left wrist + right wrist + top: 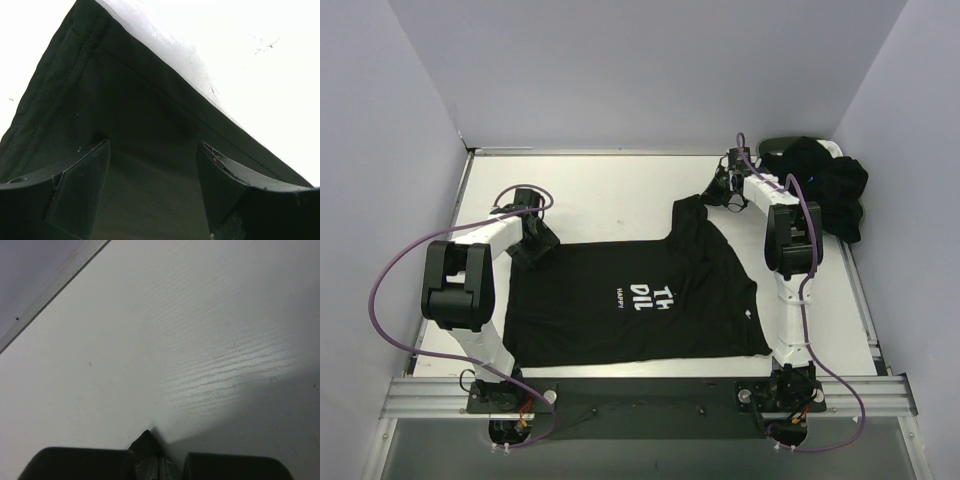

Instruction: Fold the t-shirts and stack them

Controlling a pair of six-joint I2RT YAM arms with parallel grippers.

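A black t-shirt [620, 300] with white lettering lies spread flat in the middle of the table. My left gripper [537, 250] is open at its far left corner. In the left wrist view the two fingers [80, 185] straddle the black cloth [140, 120] near its hemmed edge, with nothing pinched between them. My right gripper [718, 192] is at the far sleeve, which is pulled out toward the back right. In the right wrist view the gripper [159, 467] is shut, and a small tip of black cloth [146, 441] pokes out from between the fingers.
A heap of more black t-shirts [830, 190] lies at the back right corner, partly over a dark oval basket [778, 147]. Walls close in on the left, right and back. The metal rail [640, 392] with the arm bases runs along the near edge.
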